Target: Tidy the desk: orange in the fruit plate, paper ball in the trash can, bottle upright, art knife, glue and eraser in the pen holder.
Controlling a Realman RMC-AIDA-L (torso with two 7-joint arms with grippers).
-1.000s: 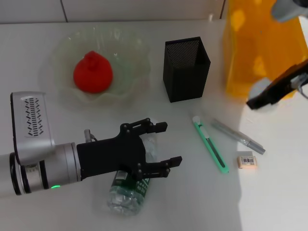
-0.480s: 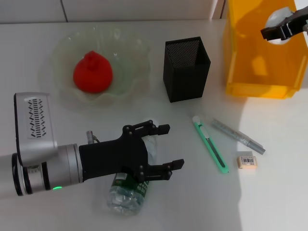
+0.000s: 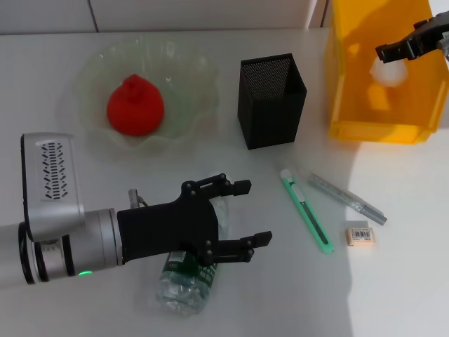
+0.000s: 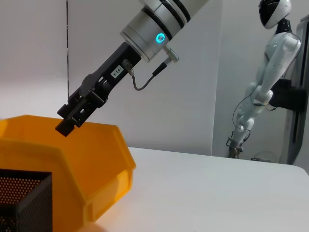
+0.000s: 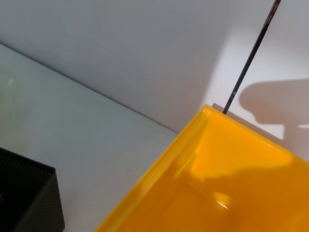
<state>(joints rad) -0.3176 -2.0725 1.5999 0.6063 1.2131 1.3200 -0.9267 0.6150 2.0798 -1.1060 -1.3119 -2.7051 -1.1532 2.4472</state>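
Two grippers are in view. The left gripper (image 3: 238, 214) hangs over the near left of the desk (image 3: 280, 295), fingers spread wide above the bottle (image 3: 186, 284), which lies on its side under the black palm. The right gripper (image 3: 396, 50) is at the far right, above the open top of the orange trash can (image 3: 372, 105); a white paper ball (image 3: 388, 72) shows inside the can just under its tip. In the left wrist view the right gripper (image 4: 70, 117) appears as a dark tip over the can's rim, and I cannot tell whether its fingers are spread or pressed together.

The fruit plate (image 3: 189, 77), a pale green glass dish, sits far left and holds a red fruit-shaped object (image 3: 135, 105). The black mesh pen holder (image 3: 272, 102) stands upright between the plate and the trash can. Near the holder, on its near right, lie the green art knife (image 3: 306, 210), then a grey stick of glue (image 3: 347, 199) just beside it, and the eraser (image 3: 360, 234) nearest, close to the glue's end. All three rest flat on the desk, outside the holder
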